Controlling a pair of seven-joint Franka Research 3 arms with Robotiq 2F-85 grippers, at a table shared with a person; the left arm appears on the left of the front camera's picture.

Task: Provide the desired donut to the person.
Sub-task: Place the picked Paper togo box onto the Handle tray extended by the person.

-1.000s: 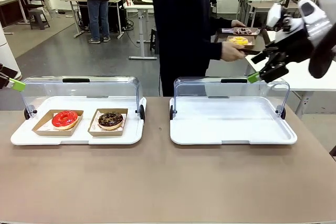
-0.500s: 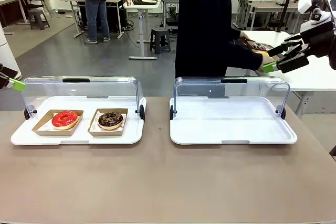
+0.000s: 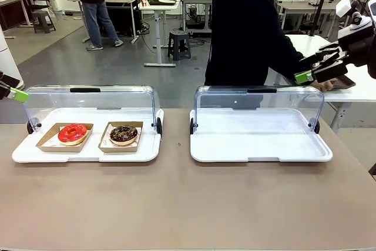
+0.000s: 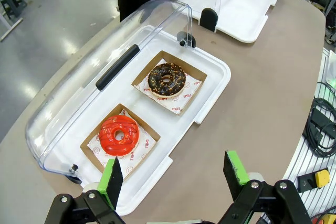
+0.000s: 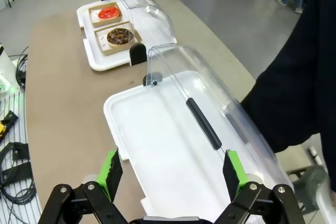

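The right gripper [image 5: 170, 174], black with green pads, hangs with its jaws spread wide and nothing between them. In the front view this right gripper [image 3: 311, 73] sits above the far right corner of the empty white plastic tray [image 3: 258, 145], whose clear domed lid [image 3: 258, 101] is swung up and back. From its wrist camera the same tray [image 5: 173, 156] lies straight below the fingers, with the lid's black handle bar running along the raised lid [image 5: 210, 93].

Just beyond that tray's far edge stands the person in a dark long-sleeved sweatshirt [image 3: 249, 27], one arm stretched toward the right gripper; the person's hand [image 3: 324, 86] shows just under the gripper, at the edge of a brown tray [image 3: 345, 83] on the white side table past the empty tray's far right corner. Whether a donut lies there cannot be told.

To the left of the empty tray, a little apart, sits a second white tray [image 3: 88, 151], also with its clear lid raised. It holds two brown cardboard boats side by side: the red-glazed donut [image 3: 72, 133] farther from the empty tray, the chocolate-glazed donut [image 3: 123, 134] nearer it.

The left gripper [image 4: 176, 177] hovers above this second tray's outer end, jaws wide apart and empty, with the red donut closest beneath its fingers.
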